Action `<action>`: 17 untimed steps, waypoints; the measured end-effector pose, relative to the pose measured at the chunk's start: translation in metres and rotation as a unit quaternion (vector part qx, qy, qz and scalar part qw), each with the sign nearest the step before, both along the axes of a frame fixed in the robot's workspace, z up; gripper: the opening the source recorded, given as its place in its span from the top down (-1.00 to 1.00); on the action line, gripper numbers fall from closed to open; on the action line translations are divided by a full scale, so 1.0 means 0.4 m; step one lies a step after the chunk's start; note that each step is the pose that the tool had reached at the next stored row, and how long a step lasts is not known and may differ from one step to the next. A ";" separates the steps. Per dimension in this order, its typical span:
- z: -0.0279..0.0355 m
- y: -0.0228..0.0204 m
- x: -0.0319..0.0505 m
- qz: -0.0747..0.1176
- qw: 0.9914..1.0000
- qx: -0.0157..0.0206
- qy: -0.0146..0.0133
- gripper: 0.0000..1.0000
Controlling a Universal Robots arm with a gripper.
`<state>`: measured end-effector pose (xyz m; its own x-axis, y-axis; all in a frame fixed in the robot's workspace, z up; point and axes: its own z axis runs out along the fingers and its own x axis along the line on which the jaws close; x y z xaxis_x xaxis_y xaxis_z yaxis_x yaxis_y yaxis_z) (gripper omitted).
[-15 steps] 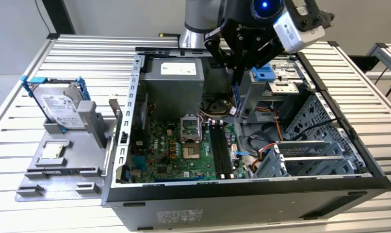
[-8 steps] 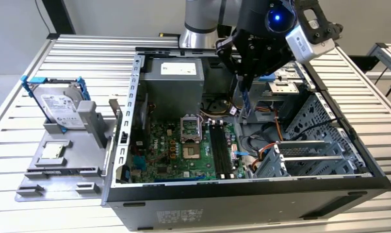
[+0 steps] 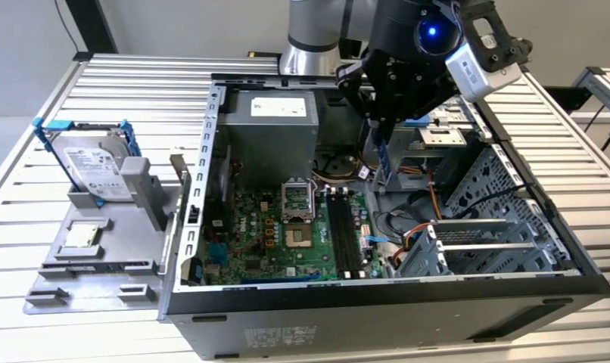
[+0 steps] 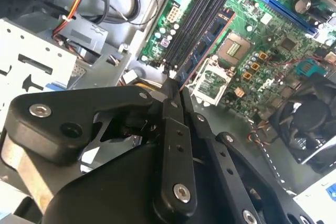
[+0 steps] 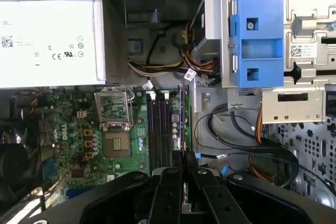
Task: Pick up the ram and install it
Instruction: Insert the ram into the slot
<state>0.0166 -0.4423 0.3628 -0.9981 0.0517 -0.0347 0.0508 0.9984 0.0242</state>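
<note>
My gripper [image 3: 379,130] hangs over the open computer case [image 3: 386,302], shut on the ram [image 3: 382,159], a thin bluish stick pointing down from the fingers. In the first wrist view the ram [image 4: 210,45] [image 5: 182,121] shows edge-on, reaching out from the closed black fingers [image 4: 173,129] [image 5: 168,192]. It sits above the motherboard [image 3: 254,234], beside the black memory slots [image 3: 343,231] [image 4: 202,9] [image 5: 159,129], on the side nearest the drive cage. I cannot tell whether its lower edge touches the board.
A hard drive in a blue frame [image 3: 88,159] and a small silver chip [image 3: 83,237] rest on a grey fixture [image 3: 93,265] at the exterior view's left. Inside the case are the power supply [image 5: 47,40], CPU socket [image 5: 116,142], blue bracket [image 5: 257,45], loose cables [image 5: 247,145] and metal drive cage [image 3: 497,234].
</note>
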 end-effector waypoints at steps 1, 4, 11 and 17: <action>0.000 0.000 0.000 0.000 1.000 0.000 0.000 1.00; -0.003 -0.001 0.000 -0.001 1.000 0.000 0.000 1.00; -0.038 -0.001 0.000 -0.009 1.000 0.000 0.000 1.00; -0.069 -0.002 -0.009 -0.008 1.000 0.000 0.000 1.00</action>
